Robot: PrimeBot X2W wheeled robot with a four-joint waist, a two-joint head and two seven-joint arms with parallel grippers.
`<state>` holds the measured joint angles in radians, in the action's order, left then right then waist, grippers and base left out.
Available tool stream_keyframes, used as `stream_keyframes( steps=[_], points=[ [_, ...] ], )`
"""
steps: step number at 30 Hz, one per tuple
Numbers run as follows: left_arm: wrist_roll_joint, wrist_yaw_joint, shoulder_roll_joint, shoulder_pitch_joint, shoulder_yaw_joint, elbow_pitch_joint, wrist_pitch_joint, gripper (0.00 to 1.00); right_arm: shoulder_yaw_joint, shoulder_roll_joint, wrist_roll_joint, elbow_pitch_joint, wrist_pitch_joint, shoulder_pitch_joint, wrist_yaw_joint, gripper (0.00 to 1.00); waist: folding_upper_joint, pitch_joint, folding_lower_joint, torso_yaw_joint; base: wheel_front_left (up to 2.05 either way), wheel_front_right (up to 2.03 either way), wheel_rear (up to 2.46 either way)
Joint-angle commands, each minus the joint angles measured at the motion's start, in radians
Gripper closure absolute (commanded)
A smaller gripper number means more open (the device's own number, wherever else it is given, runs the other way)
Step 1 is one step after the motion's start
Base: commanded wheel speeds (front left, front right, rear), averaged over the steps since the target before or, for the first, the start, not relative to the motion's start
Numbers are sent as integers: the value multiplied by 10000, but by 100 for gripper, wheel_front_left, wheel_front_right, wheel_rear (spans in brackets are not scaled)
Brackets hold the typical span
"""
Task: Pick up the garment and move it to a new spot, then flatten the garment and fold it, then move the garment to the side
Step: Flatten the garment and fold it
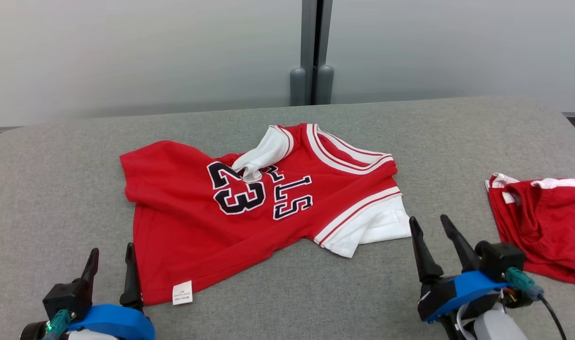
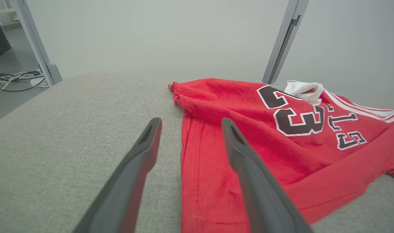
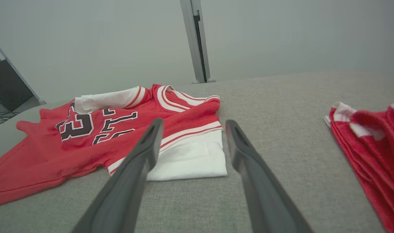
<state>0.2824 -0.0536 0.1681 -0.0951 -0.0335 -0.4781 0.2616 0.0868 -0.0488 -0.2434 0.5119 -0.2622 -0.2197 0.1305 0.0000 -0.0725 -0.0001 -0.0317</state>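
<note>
The garment (image 1: 249,198) is a red jersey with white sleeves and a black "23", lying spread and rumpled in the middle of the grey table (image 1: 56,189); one white sleeve is flopped over its chest. My left gripper (image 1: 112,252) stands open at the lower left, fingers just off the jersey's near hem corner, nothing between them. In the left wrist view the garment (image 2: 265,139) lies under the right finger (image 2: 248,161). My right gripper (image 1: 429,224) is open beside the near white sleeve (image 3: 190,158), empty.
A second red and white garment (image 1: 542,222) lies bunched at the table's right edge, also in the right wrist view (image 3: 371,145). A grey post (image 1: 312,52) rises behind the table against a pale wall. Cables (image 2: 9,81) lie on the floor at left.
</note>
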Motion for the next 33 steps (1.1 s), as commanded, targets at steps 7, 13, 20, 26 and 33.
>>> stream_keyframes(
  steps=[7,13,20,26,33],
  points=[
    [-736,-329,-261,-53,480,-288,44,0,-101,-44,518,-873,-32,358,5,0,0,15,1,-164,0,0,0],
    [-1085,-485,-484,94,699,-533,44,0,-126,-39,717,-818,-32,589,5,0,0,93,1,-110,0,0,0],
    [-1243,-639,-626,123,815,-755,44,0,-29,-41,645,-693,-32,586,5,0,0,94,1,27,0,0,0],
    [-994,-737,-609,-35,938,-1514,44,0,194,-41,501,-574,-32,475,5,0,0,-85,1,0,0,0,0],
    [-301,-775,-290,-464,272,-2270,44,0,271,-41,426,-493,-32,329,5,0,0,-381,1,-110,0,0,0]
  ],
)
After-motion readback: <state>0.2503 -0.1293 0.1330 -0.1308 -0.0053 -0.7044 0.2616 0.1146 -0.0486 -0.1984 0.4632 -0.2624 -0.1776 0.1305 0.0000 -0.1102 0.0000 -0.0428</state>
